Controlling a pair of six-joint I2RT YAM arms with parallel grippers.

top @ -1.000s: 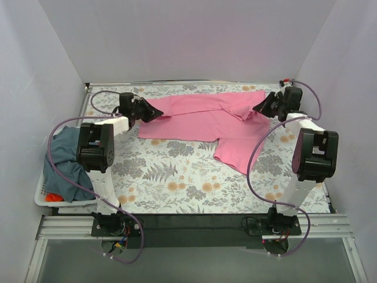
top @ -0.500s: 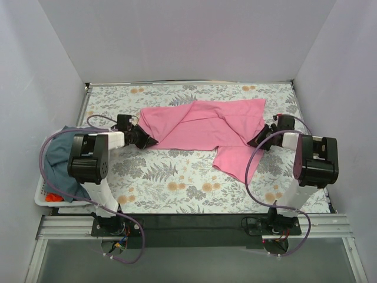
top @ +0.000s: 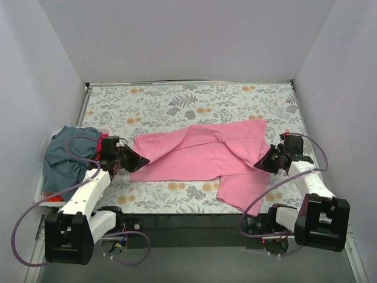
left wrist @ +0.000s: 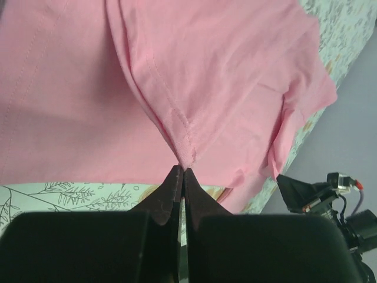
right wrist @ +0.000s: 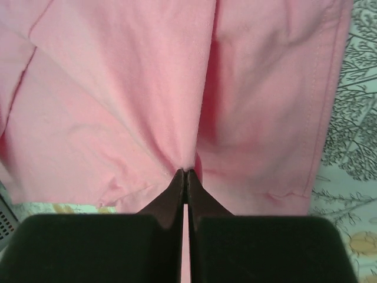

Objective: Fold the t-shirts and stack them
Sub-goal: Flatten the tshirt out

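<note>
The bright pink t-shirt point(top: 200, 156) lies stretched across the near middle of the floral table, creased, with a flap hanging toward the front edge. My left gripper point(top: 140, 160) is shut on its left end; in the left wrist view point(left wrist: 184, 169) the jaws pinch a seamed fold of the pink t-shirt point(left wrist: 194, 76). My right gripper point(top: 263, 162) is shut on its right end; in the right wrist view point(right wrist: 185, 171) the jaws pinch a fold of the pink t-shirt point(right wrist: 147, 88). A slate blue-grey t-shirt point(top: 65, 156) is heaped at the left, with a bit of a red t-shirt point(top: 54, 198) under it.
The white laundry basket point(top: 42, 190) sits at the table's left edge under the blue-grey heap. White walls close in the back and both sides. The floral table cover point(top: 194, 103) shows behind the shirt. The right gripper shows in the left wrist view point(left wrist: 306, 191).
Both grippers have pulled the pink t-shirt from the far side of the table toward the near edge, keeping their hold. Both arms have folded back and low.
</note>
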